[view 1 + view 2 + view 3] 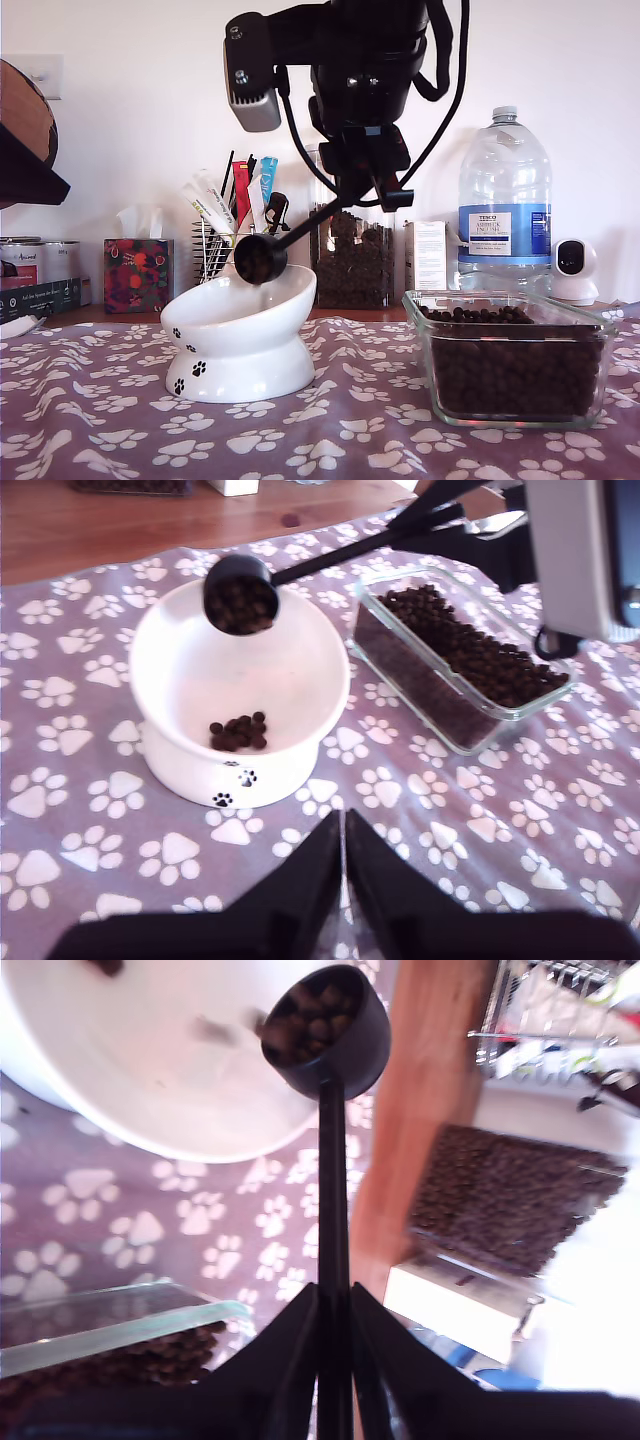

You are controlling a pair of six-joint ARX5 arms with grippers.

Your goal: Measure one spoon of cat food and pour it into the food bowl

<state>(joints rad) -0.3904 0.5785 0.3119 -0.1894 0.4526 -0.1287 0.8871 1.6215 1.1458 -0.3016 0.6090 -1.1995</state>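
Second gripper [333, 1360] clamps the far handle end of the black plastic measuring scoop [262, 259]. Its cup is tipped over the white paw-print ceramic bowl [240, 345], brown kibble [240, 733] spilling in. Scoop looks light, stiff, slick: grip near the handle's end. First gripper [343, 880] closed, empty.

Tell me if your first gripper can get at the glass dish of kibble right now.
Probably yes: my first gripper is shut, holding nothing, and open cloth lies between it and the glass dish; my second gripper's arm above might crowd it.
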